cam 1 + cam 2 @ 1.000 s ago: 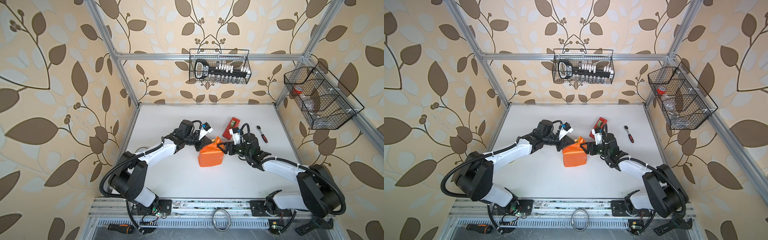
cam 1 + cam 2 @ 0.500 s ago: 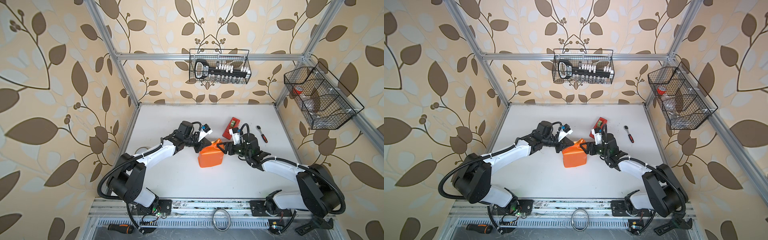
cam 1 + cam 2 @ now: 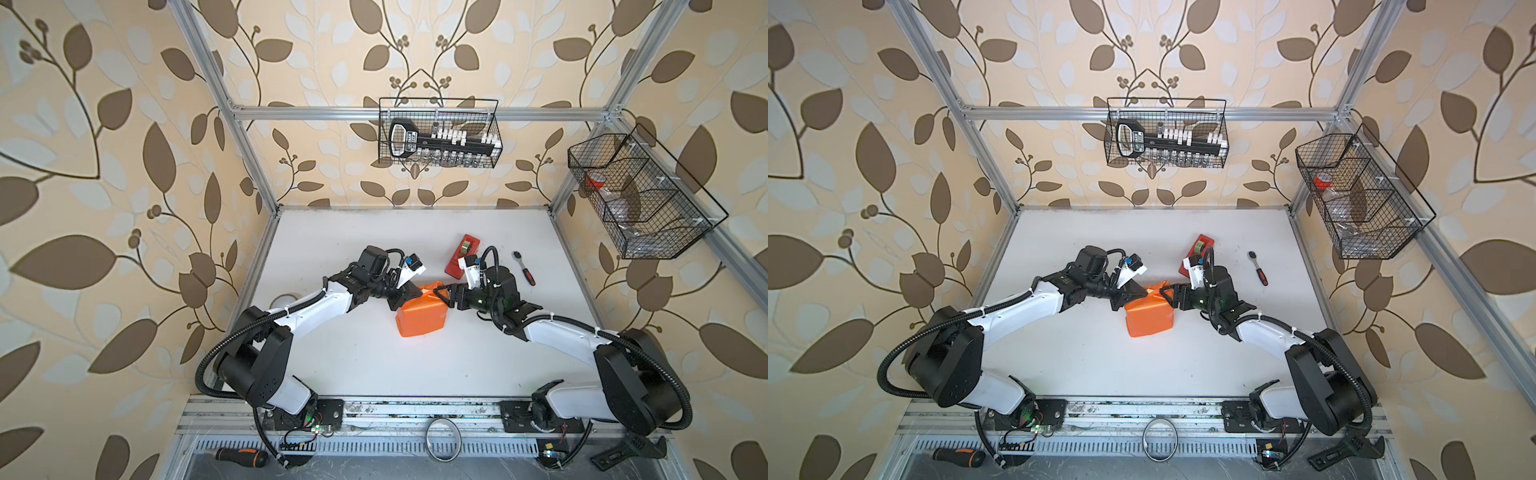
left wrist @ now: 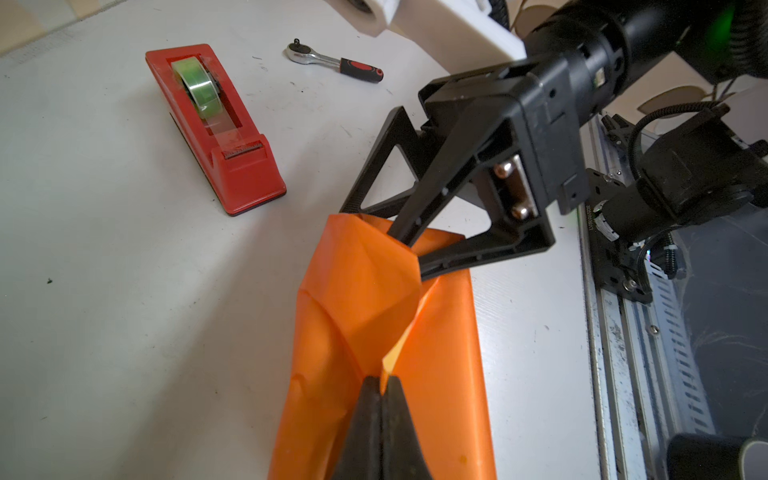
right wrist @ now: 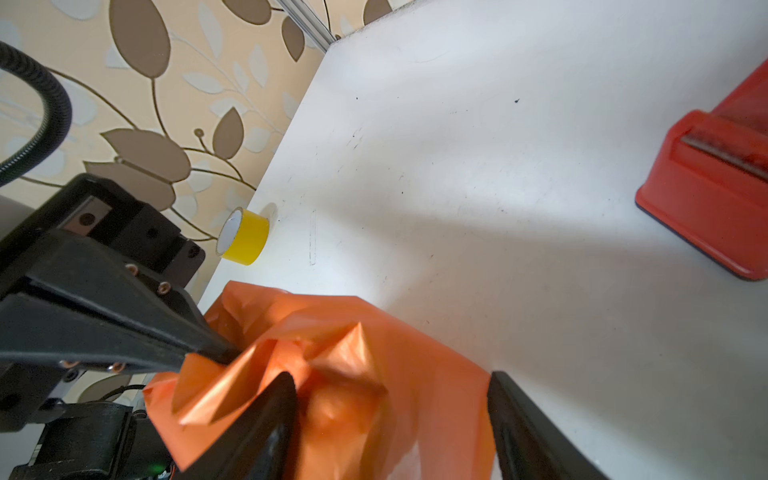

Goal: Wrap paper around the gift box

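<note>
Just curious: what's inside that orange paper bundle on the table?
Only the glossy orange paper shows, folded into a boxy bundle, one end pinched by the left gripper. Whatever is inside is completely covered.

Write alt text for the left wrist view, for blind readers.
The shut left gripper pinches a fold of orange paper; the open right gripper straddles its far end. A red tape dispenser and ratchet lie beyond.
</note>
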